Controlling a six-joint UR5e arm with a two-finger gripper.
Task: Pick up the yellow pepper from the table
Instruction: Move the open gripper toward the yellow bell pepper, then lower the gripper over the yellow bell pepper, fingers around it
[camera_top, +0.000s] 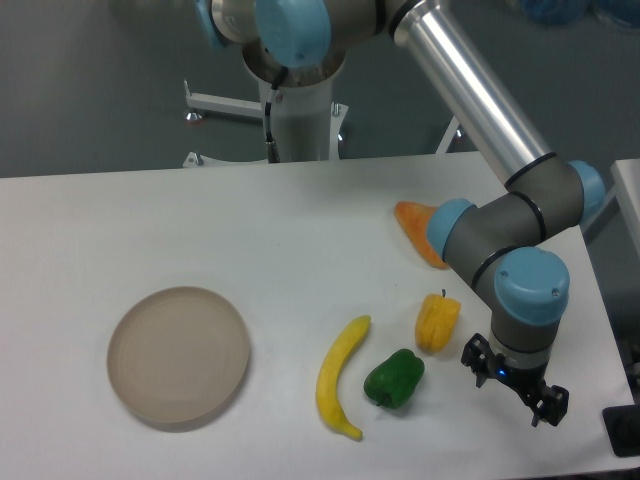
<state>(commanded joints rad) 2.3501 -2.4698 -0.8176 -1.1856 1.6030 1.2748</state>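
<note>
Pepper, yellow, sits untouched on the white surface.
The end effector hangs just right of it, jaws spread and holding nothing. A green pepper and a banana lie to the left, an orange piece behind, a round plate well apart.

No readable text, label, brand, number or sign shows anywhere: none on the table, the yellow pepper, the arm or the round plate at near left.
</note>
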